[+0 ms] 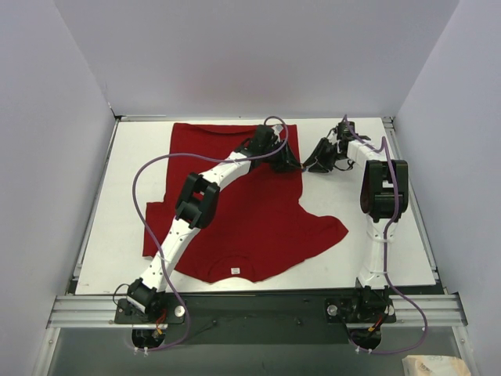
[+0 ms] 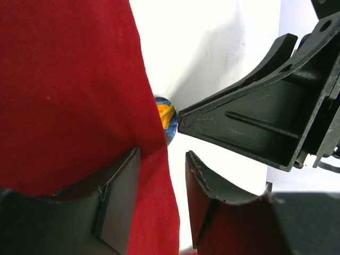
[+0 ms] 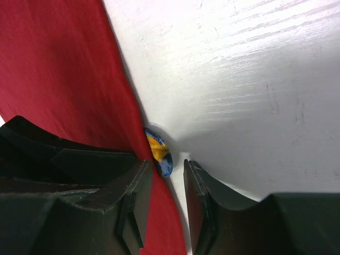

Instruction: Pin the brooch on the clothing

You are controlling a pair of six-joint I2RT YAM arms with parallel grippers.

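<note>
A tiny round golden-orange and blue brooch [image 2: 166, 119] sits mid-frame on the white tabletop [image 2: 223, 48], against the right edge of the deep-red fabric T-shirt [image 2: 69, 90]. The left gripper [image 2: 162, 155] straddles that edge at the bottom of the frame, jaws half open and empty. The right gripper [image 3: 167, 164] has its jaws narrowly apart and holds nothing; one tip touches the brooch.

Deep-red T-shirt [image 1: 250, 219] lies spread flat on the table [image 1: 125, 196], collar and white label [image 1: 235, 271] toward the near edge, hem at the far edge. The brooch [image 2: 166, 120] — tiny, round, orange and blue — sits against the shirt's right side edge, half hidden by fabric.
</note>
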